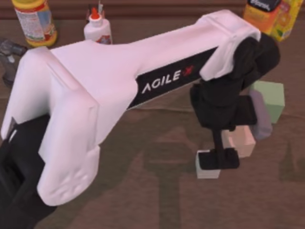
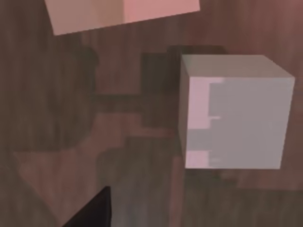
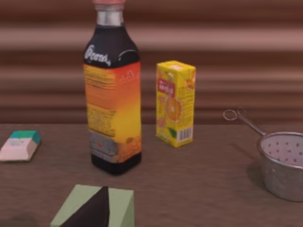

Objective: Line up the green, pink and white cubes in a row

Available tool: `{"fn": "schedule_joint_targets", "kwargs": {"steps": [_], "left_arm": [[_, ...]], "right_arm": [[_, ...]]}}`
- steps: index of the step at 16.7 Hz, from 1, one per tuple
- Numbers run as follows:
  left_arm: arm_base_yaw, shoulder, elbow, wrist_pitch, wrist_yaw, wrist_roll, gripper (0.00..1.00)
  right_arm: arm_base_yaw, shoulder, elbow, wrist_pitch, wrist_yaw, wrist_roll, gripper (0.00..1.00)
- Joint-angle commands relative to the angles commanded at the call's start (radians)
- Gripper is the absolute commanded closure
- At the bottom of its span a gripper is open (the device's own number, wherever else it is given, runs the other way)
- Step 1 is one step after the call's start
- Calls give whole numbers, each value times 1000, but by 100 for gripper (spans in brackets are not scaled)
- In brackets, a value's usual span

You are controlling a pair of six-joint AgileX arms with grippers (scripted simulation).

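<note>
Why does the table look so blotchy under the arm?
Top view: the arm throws a broad dark shadow over the brown wooden table. Left wrist view: blocky shadows fall beside the small white matte cube, its side faces dimmer. Right wrist view: evenly lit.

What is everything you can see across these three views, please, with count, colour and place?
green cube: one, pale green, right side of table
pink cube: one, salmon pink, between green and white cubes
white cube: one, white, under the left tool
yellow bottle: one, far left edge
glue bottle: one, white, orange cap, beside it
dark sauce bottle: one, far right
juice carton: one, yellow, beside the sauce bottle
strainer: one, metal
teal-topped block: one, white
left tool: black, over the white cube
right tool: dark tip near the green cube
</note>
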Motion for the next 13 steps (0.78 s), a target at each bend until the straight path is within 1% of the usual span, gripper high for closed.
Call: {"fn": "schedule_joint_targets", "kwargs": {"steps": [6, 8, 10, 13], "left_arm": [[-3, -4, 17, -18, 0, 0, 0], [11, -34, -10, -1, -2, -8, 0], [45, -105, -74, 39, -5, -29, 0], [133, -289, -241, 140, -11, -84, 0]], "right_arm": [[0, 0, 0, 0, 0, 0, 0], [8, 25, 24, -18, -1, 5, 0], [26, 83, 81, -58, -2, 14, 0], [65, 234, 221, -154, -3, 37, 0]]}}
